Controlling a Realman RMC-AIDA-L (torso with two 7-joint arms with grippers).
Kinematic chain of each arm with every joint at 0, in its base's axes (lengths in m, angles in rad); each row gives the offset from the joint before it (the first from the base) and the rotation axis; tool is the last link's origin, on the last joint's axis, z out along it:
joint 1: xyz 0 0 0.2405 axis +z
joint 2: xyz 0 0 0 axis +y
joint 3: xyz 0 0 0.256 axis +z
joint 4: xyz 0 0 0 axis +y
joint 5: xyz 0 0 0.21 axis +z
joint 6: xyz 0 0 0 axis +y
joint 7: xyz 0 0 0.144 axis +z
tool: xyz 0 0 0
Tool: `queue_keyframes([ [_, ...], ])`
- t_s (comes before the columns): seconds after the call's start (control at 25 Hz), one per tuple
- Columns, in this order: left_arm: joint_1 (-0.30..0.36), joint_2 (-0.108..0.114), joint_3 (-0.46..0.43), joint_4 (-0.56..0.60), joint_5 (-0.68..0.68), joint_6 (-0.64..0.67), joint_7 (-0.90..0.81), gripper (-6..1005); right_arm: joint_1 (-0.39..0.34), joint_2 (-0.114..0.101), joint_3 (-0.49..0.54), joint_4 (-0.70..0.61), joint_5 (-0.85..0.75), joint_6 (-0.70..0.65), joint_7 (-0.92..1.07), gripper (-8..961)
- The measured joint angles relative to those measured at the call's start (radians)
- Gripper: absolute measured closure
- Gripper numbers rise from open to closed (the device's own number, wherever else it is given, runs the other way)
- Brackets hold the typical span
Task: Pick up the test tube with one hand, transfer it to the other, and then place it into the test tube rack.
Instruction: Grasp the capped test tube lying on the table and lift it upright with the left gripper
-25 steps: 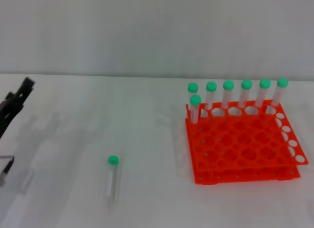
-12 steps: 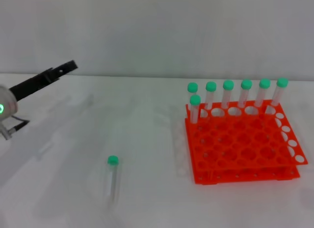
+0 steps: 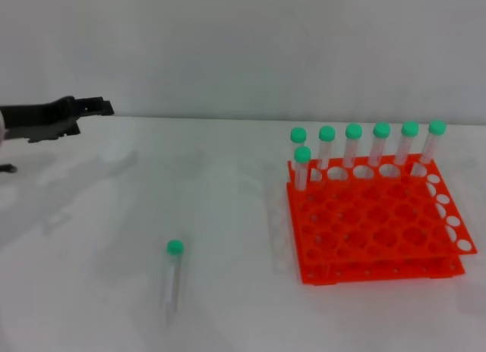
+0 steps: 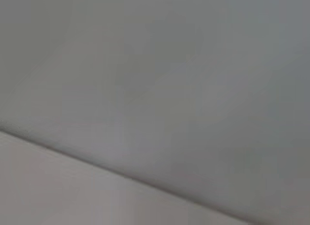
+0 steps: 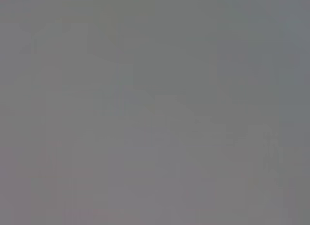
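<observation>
A clear test tube with a green cap lies flat on the white table, front left of centre. The orange test tube rack stands at the right with several green-capped tubes upright in its back rows. My left gripper is raised at the far left, well above and behind the lying tube, pointing right; it holds nothing. My right gripper is out of view. The wrist views show only blank grey wall and table.
The white table runs back to a grey wall. Bare tabletop lies between the lying tube and the rack.
My left arm has swung round at the table's left edge, and its gripper now points to the right. The tube and rack have not moved.
</observation>
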Motion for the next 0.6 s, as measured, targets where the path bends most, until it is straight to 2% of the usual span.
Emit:
queue_keyframes([
  [0.24,-0.007,0.028,0.01,0.125,0.101,0.181,-0.168,123,0.007,-0.001,0.009,-0.002,0.0,0.0,-0.001,143],
  [0.6,-0.085,0.134,0.006,0.201,0.289,0.509,-0.406,123,0.021,-0.016,0.01,-0.003,-0.004,0.001,-0.001,144],
])
